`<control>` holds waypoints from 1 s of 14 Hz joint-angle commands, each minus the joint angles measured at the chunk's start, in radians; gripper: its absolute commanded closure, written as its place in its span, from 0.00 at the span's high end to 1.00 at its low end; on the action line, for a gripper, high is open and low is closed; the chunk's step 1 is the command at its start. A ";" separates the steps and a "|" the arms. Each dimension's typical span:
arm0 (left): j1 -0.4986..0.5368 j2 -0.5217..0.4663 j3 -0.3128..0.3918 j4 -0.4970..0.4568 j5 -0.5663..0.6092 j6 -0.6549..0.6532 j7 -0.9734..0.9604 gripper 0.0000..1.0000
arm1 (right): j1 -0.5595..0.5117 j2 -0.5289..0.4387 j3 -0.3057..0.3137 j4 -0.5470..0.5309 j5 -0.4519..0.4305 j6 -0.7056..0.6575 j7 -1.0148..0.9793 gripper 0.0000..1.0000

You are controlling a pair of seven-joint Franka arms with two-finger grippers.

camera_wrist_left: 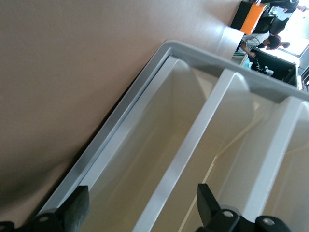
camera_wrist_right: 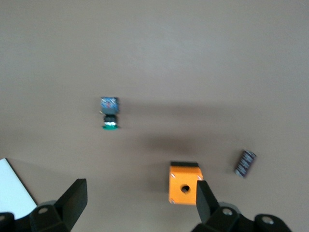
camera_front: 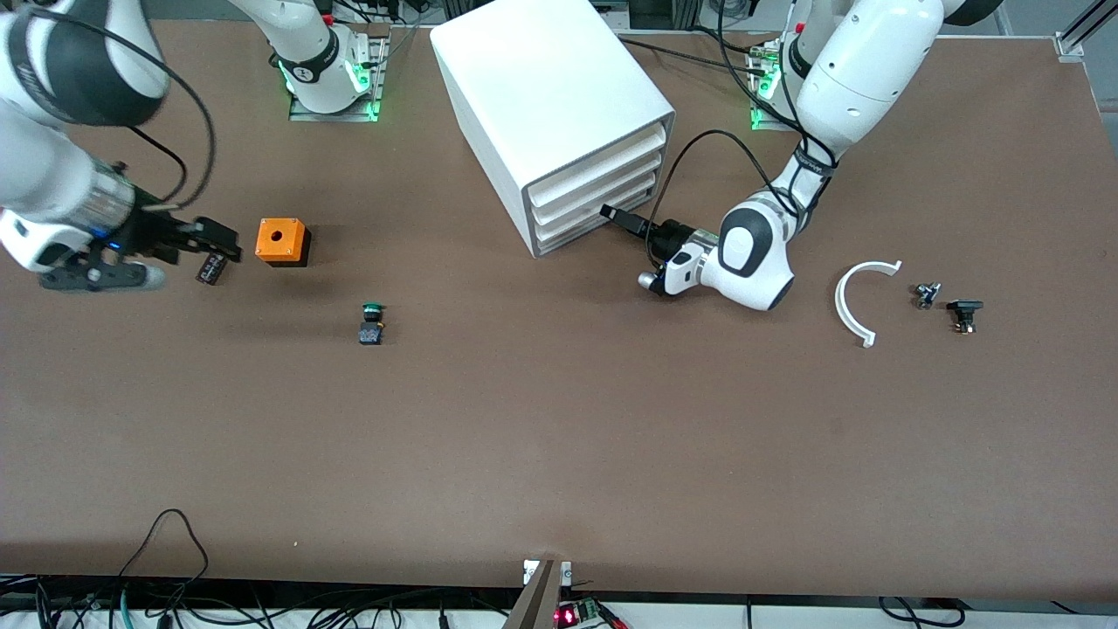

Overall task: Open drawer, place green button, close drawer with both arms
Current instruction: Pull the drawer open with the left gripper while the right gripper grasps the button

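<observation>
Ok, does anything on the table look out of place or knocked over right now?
Nothing looks spilled or damaged. The cabinet sits skewed to the table edges. The button lies on its side in the open, nearer the camera than the orange cube. All the drawers look shut; the left gripper is at the lowest drawer, jaws open.

Even, bright overhead light falls on the brown bench [camera_front: 559, 419], leaving short soft shadows beside the orange cube [camera_front: 282, 241] and the button [camera_front: 371, 323]. The right arm [camera_front: 61, 131] is smeared by motion blur (its wrist view is soft too). A window glares white in one corner of the left wrist view.
</observation>
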 commanded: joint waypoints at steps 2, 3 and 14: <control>0.000 -0.005 -0.041 -0.045 -0.039 0.051 0.030 0.56 | 0.067 0.210 -0.003 0.163 0.013 0.056 0.043 1.00; 0.000 -0.005 -0.043 -0.050 -0.039 0.051 0.029 0.29 | 0.093 0.250 -0.005 0.186 0.013 0.056 0.046 1.00; 0.038 -0.024 0.207 0.082 -0.019 0.074 0.029 0.00 | 0.168 0.471 -0.005 0.216 0.007 0.194 0.201 1.00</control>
